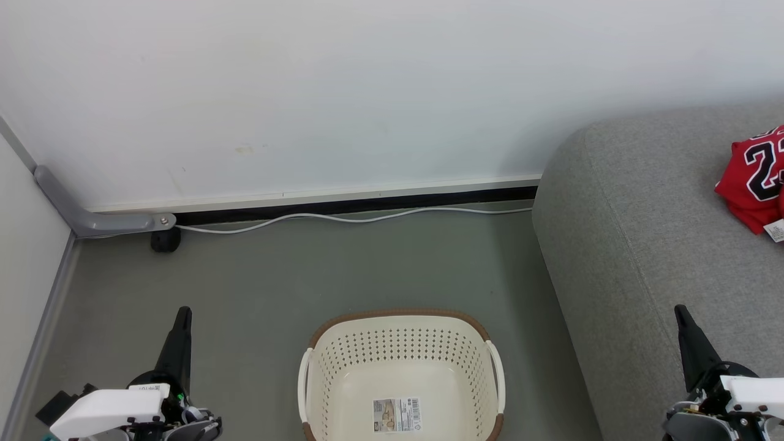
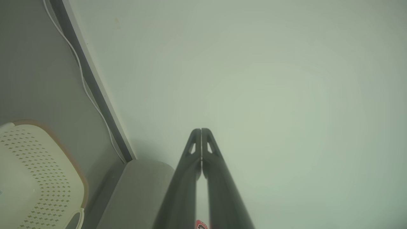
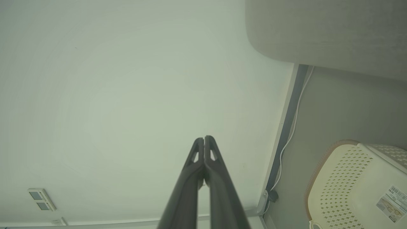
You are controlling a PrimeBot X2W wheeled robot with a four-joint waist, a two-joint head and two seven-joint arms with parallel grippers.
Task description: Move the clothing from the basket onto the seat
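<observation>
The cream perforated basket with a brown rim stands on the floor at the bottom centre, holding nothing but a paper label on its bottom. Red clothing with a black "23" lies on the grey seat at the far right edge. My left gripper is shut at the lower left, left of the basket, fingers together and holding nothing. Over the seat's front at the lower right, my right gripper is shut too. The left wrist view has the shut fingers, the basket and the seat. In the right wrist view I see its shut fingers and the basket.
A pale wall rises behind, with a dark skirting strip and a white cable along its foot. A grey bracket with a black caster sits in the left corner. Grey floor spreads between the wall, the basket and the seat.
</observation>
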